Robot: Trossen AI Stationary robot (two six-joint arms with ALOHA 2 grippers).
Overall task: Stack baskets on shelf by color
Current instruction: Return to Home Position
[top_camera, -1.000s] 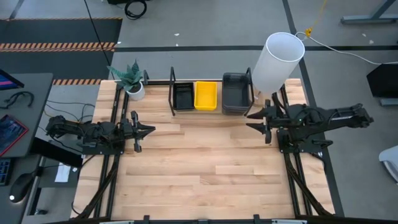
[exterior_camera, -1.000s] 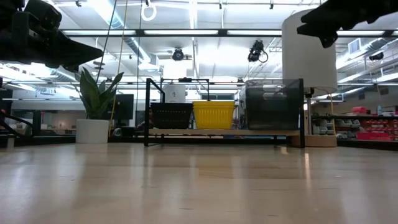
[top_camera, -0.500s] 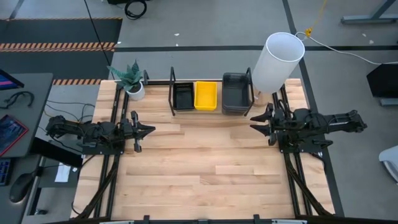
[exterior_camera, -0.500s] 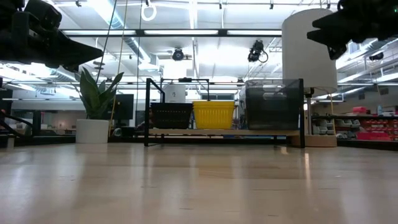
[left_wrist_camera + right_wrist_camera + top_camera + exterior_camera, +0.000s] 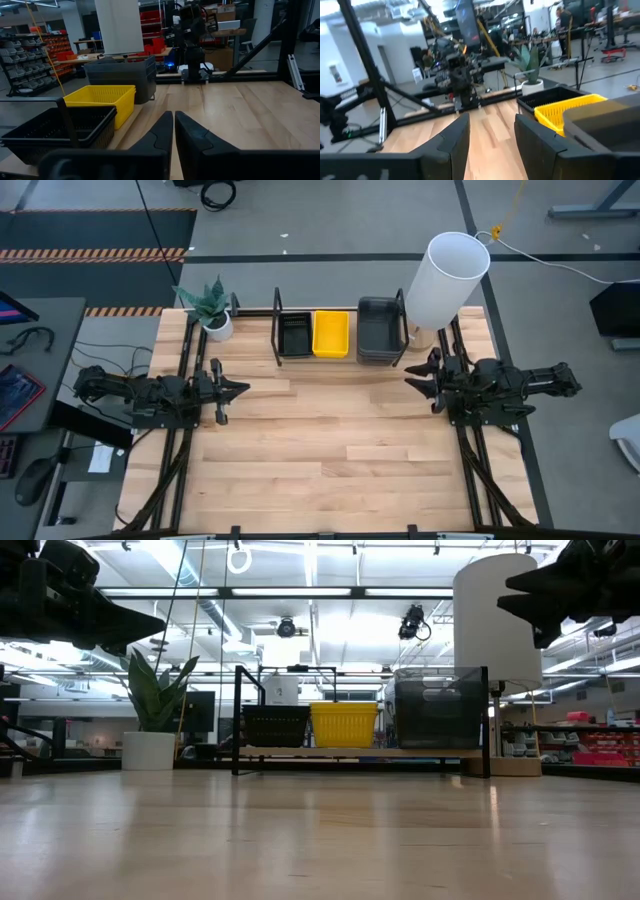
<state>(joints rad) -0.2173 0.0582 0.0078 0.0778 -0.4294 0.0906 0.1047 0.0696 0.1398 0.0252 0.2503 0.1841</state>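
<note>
The black rod shelf (image 5: 340, 360) stands at the table's far edge. On it sit a stack of black slatted baskets (image 5: 295, 335), a stack of yellow baskets (image 5: 331, 333) and a stack of dark grey baskets (image 5: 379, 330), side by side, also seen in the low view as the black baskets (image 5: 276, 725), the yellow baskets (image 5: 344, 724) and the grey baskets (image 5: 438, 708). My left gripper (image 5: 243, 389) hovers shut above the table's left side. My right gripper (image 5: 408, 377) hovers open at the right, near the grey stack, holding nothing.
A tall white cylinder (image 5: 446, 280) stands at the far right corner beside the shelf. A potted plant (image 5: 212, 308) sits at the far left corner. The wooden table top (image 5: 330, 450) stretches bare between the arms and toward the near edge.
My right gripper has drawn back from the grey baskets toward the table's right edge, staying open and empty. My left arm and the baskets have kept still.
</note>
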